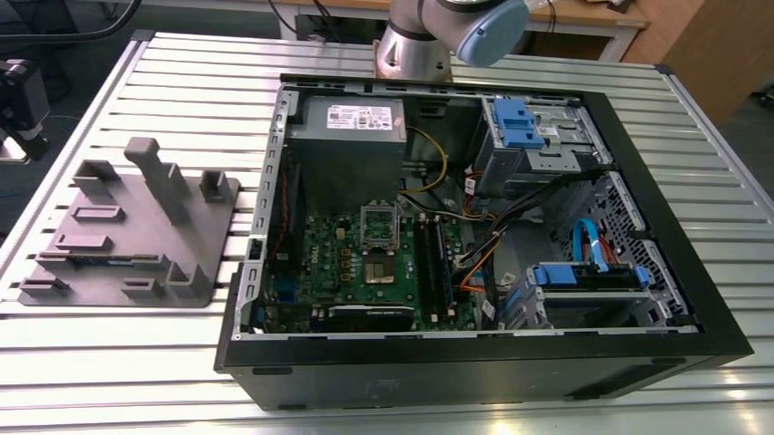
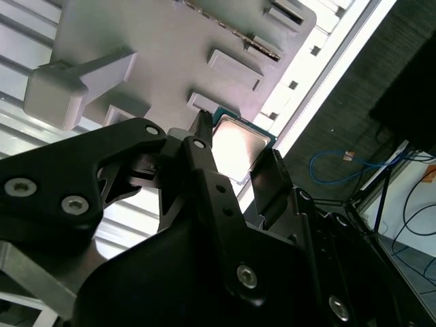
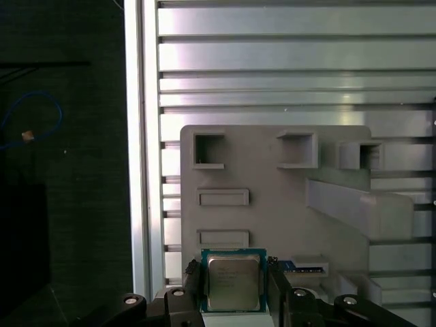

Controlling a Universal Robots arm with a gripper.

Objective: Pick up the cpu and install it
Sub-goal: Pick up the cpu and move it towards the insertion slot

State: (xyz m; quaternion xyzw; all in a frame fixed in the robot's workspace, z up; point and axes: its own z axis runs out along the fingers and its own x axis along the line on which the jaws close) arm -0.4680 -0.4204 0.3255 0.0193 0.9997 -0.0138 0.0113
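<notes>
An open computer case (image 1: 677, 344) takes up much of the slatted table (image 1: 121, 362). Its green motherboard (image 1: 351, 263) and metal-framed socket (image 1: 380, 227) lie uncovered, and a grey parts holder (image 1: 121, 236) sits at the exterior view's left. We see the arm (image 1: 448, 32) beyond the case's far wall. In both wrist views the end effector (image 3: 234, 289) is clamped on the cpu (image 3: 234, 281), a finger (image 3: 276, 289) against each side, held clear above the holder. The exterior view gives us case and socket; the wrist views give the grasp.
</notes>
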